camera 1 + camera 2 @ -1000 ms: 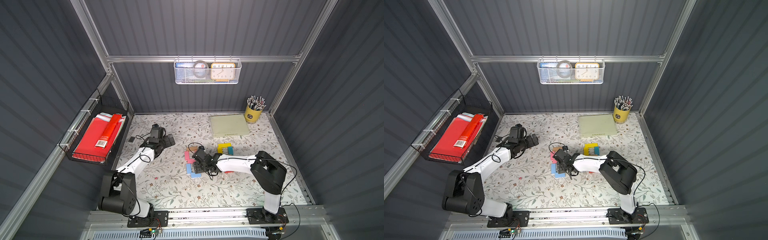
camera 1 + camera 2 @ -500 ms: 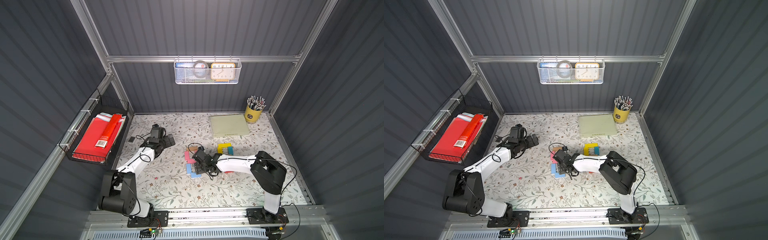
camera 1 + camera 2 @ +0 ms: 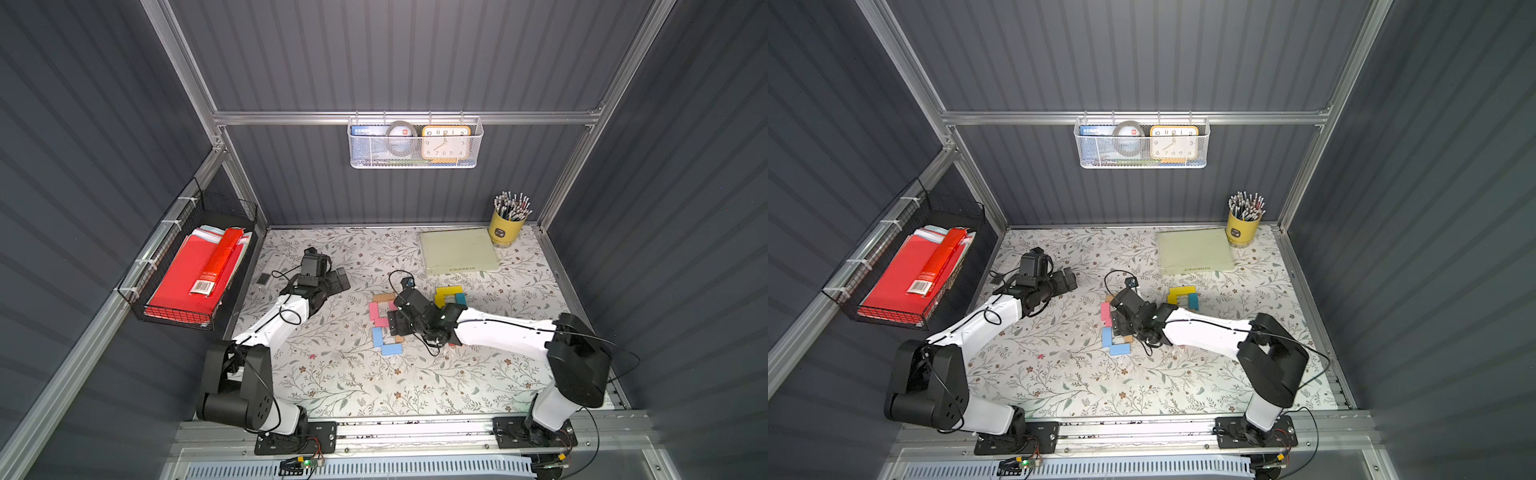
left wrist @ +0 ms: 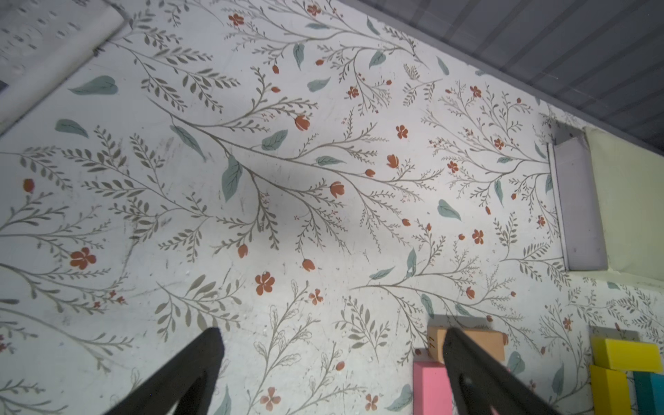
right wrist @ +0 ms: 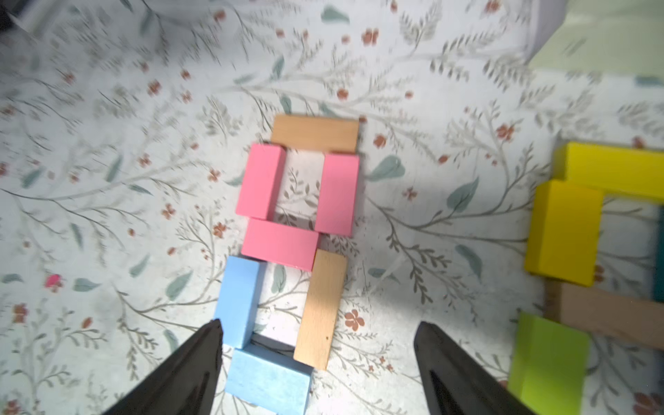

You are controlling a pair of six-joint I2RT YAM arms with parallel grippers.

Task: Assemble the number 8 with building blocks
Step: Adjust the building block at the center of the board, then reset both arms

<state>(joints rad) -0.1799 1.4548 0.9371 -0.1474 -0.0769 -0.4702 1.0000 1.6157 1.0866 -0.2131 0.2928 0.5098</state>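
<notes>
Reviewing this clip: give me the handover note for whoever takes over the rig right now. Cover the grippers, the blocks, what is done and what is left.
Left gripper: open, empty, over bare floral tablecloth, away from the figure.
Right gripper: open, empty, above the figure's lower loop.
Blocks: the 8 lies flat, with a tan wooden top block, two pink side blocks, a pink crossbar block, a light blue side block, a tan side block and a light blue bottom block. Yellow blocks and a green block are part of a second figure to the right.
Done: all seven strokes are placed.
Left: the joints look slightly uneven, so perhaps nudge them, then move the right arm clear.
</notes>
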